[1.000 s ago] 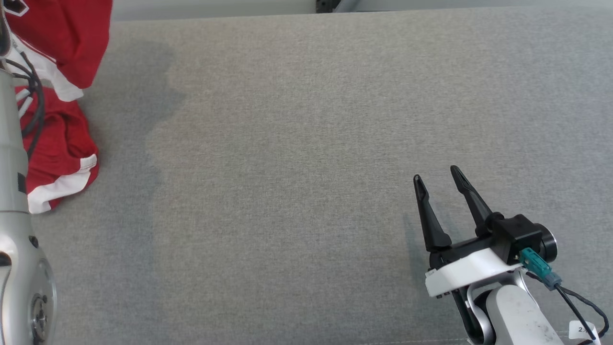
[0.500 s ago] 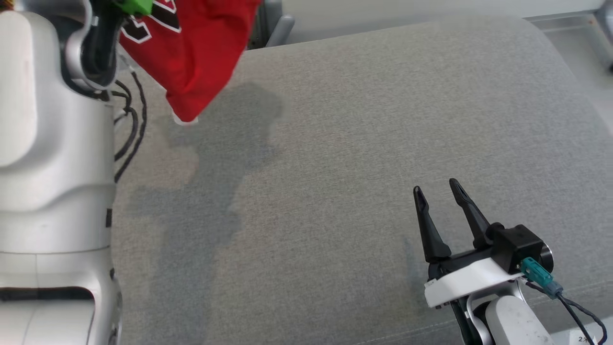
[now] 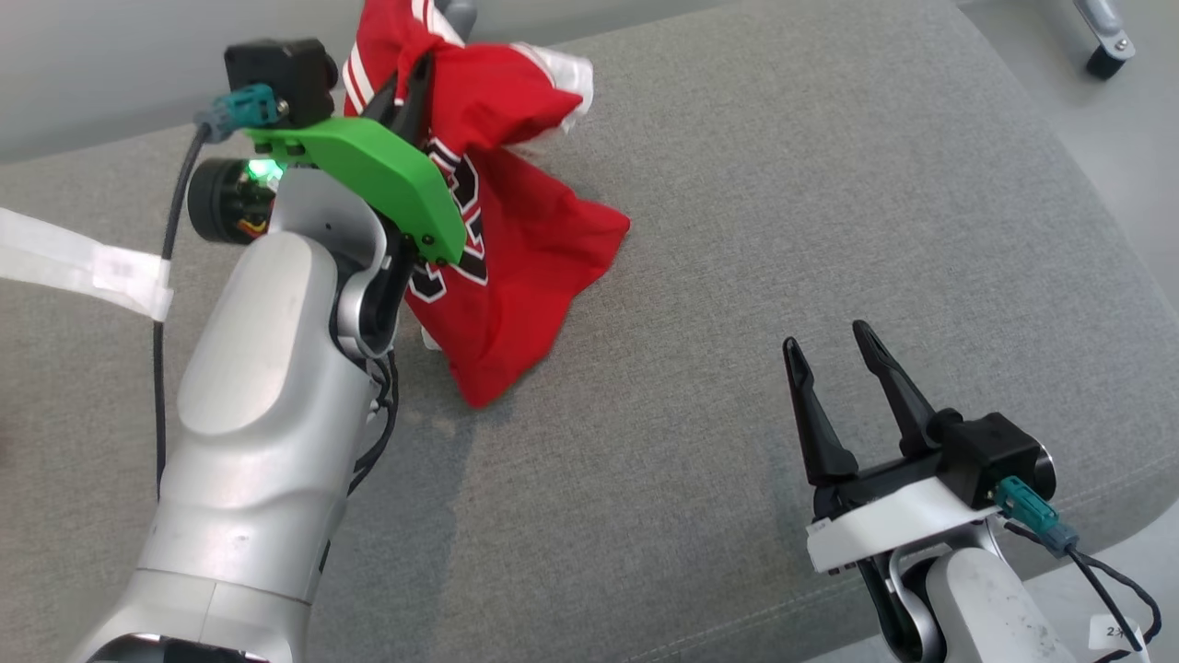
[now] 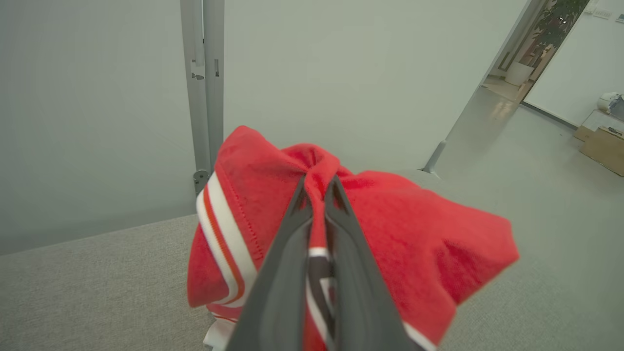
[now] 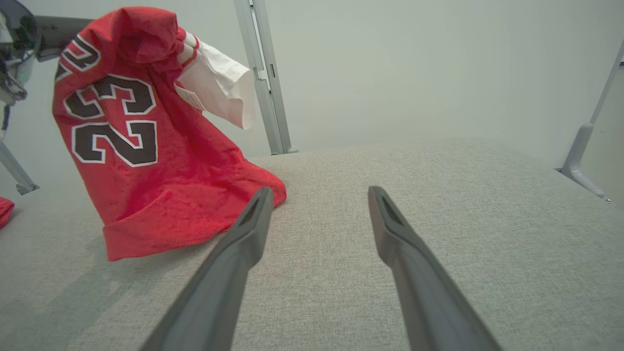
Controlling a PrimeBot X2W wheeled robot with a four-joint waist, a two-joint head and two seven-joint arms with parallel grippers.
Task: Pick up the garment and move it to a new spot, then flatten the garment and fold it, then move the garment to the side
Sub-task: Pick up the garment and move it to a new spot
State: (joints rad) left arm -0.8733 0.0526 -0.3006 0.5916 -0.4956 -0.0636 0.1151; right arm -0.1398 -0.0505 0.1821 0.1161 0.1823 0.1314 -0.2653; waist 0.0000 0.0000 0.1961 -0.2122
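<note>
While the left gripper pinches a bunched fold of the red jersey, hem resting on the grey pad in the head view, its wrist view shows cloth clamped tight, and the right gripper, spread and empty in its own view, faces bare pad: judged best laid down slowly there, clear of the far edge.

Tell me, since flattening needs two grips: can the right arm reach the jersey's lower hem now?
Probably yes. The right end effector is open, and only bare cushion lies between it and the hem, which rests on the cushion; the left end effector pinches the jersey's top.
</note>
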